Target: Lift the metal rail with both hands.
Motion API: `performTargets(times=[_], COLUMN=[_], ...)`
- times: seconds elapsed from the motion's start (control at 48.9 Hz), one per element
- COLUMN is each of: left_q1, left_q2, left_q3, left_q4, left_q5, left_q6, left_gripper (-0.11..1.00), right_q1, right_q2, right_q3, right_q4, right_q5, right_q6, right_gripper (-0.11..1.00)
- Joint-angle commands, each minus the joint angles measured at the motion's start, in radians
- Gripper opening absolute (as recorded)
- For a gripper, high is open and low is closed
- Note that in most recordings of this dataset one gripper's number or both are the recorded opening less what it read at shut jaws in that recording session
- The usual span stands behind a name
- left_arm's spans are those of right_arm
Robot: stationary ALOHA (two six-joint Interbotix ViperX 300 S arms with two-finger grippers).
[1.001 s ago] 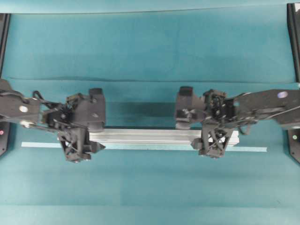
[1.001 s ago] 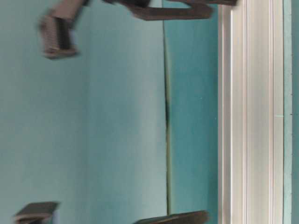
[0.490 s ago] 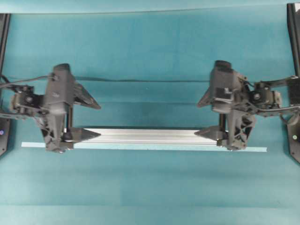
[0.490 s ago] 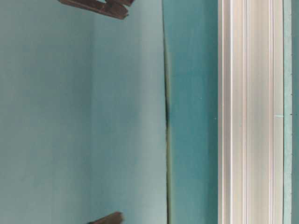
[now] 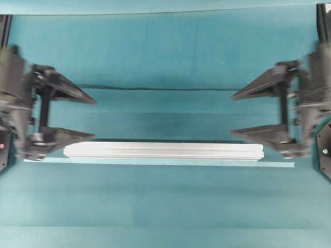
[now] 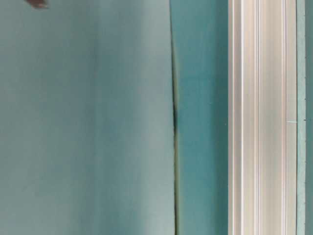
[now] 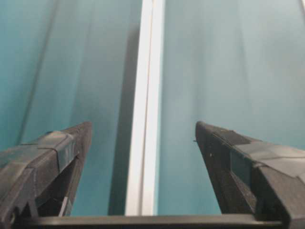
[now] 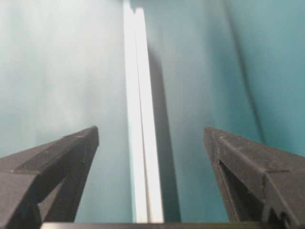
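The metal rail (image 5: 163,151) lies flat on the teal cloth, a long grooved silver bar running left to right. It fills the right side of the table-level view (image 6: 261,117) as an upright band. My left gripper (image 5: 95,119) hangs at the left edge, open, fingers pointing inward, its near finger just beyond the rail's left end. My right gripper (image 5: 231,114) mirrors it at the right edge, open and holding nothing. Each wrist view looks down the rail (image 7: 145,95) (image 8: 138,95) between wide-spread fingers of the left gripper (image 7: 143,125) and right gripper (image 8: 151,129).
A thinner, longer pale strip (image 5: 155,164) lies along the rail's near side. A dark fold (image 5: 155,89) crosses the cloth behind the rail. Black frame posts (image 5: 324,41) stand at the far corners.
Both arms have drawn back from over the rail's ends to the sides of the view, turning their fingers inward. The rail has stayed where it lay.
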Motion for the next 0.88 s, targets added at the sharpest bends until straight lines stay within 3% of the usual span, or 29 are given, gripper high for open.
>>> performTargets(times=[0.0, 0.368, 0.858], left_q1=[0.008, 0.032, 0.038], left_q2=[-0.051, -0.216, -0.233], left_q3=[-0.006, 0.009, 0.009], left_q4=[0.000, -0.002, 0.000], left_q5=[-0.048, -0.077, -0.071], left_q6=[-0.002, -0.002, -0.002], left_gripper=[0.95, 0.95, 0.95], right_q1=[-0.009, -0.031, -0.032], right_q2=[-0.066, -0.285, -0.308], right_q3=[0.005, 0.098, 0.123], right_q4=[0.000, 0.003, 0.005], right_q5=[-0.031, -0.092, -0.092], right_q6=[0.002, 0.005, 0.005], right_gripper=[0.94, 0.94, 0.94])
